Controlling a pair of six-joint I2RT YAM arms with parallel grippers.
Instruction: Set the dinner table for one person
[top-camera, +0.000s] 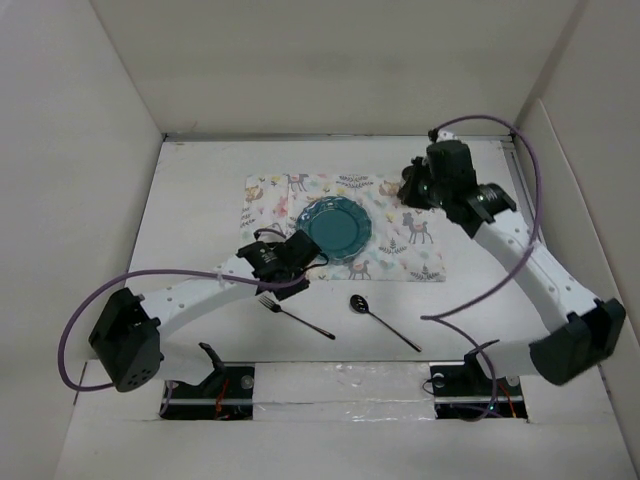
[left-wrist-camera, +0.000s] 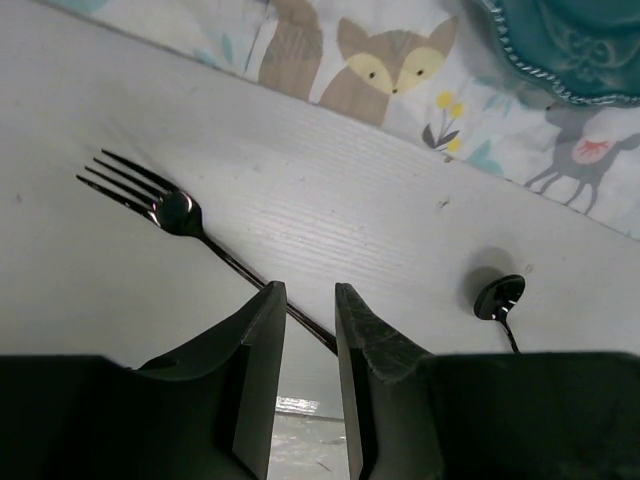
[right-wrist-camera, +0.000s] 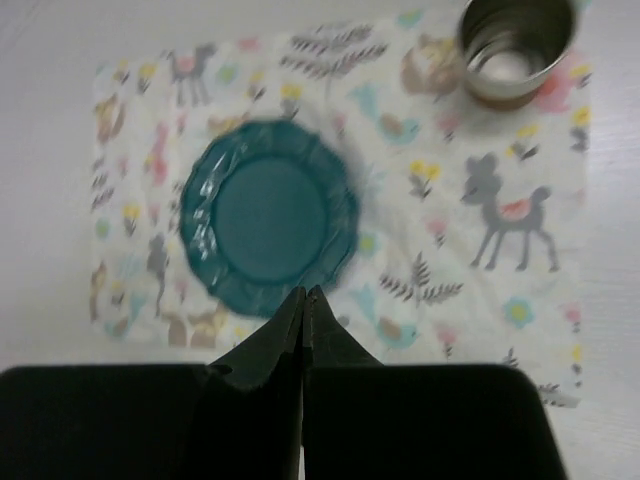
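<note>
On the white dinner table (top-camera: 195, 215) lies an animal-print placemat (top-camera: 400, 255) with a teal plate (top-camera: 335, 228) on it. A dark fork (top-camera: 295, 315) and a dark spoon (top-camera: 382, 320) rest on the bare table in front of the mat. My left gripper (left-wrist-camera: 310, 290) hovers open over the fork (left-wrist-camera: 165, 205), whose handle runs under the gap between the fingers; nothing is held. The spoon's bowl (left-wrist-camera: 498, 297) lies to its right. My right gripper (right-wrist-camera: 303, 293) is shut and empty above the mat, near the plate (right-wrist-camera: 268, 215). A metal cup (right-wrist-camera: 515, 45) stands on the mat's far right corner.
White panels wall the table on the left (top-camera: 80, 150), back and right. The arm bases and their cables (top-camera: 70, 330) sit along the near edge. The right arm (top-camera: 520, 250) reaches over the mat's right end.
</note>
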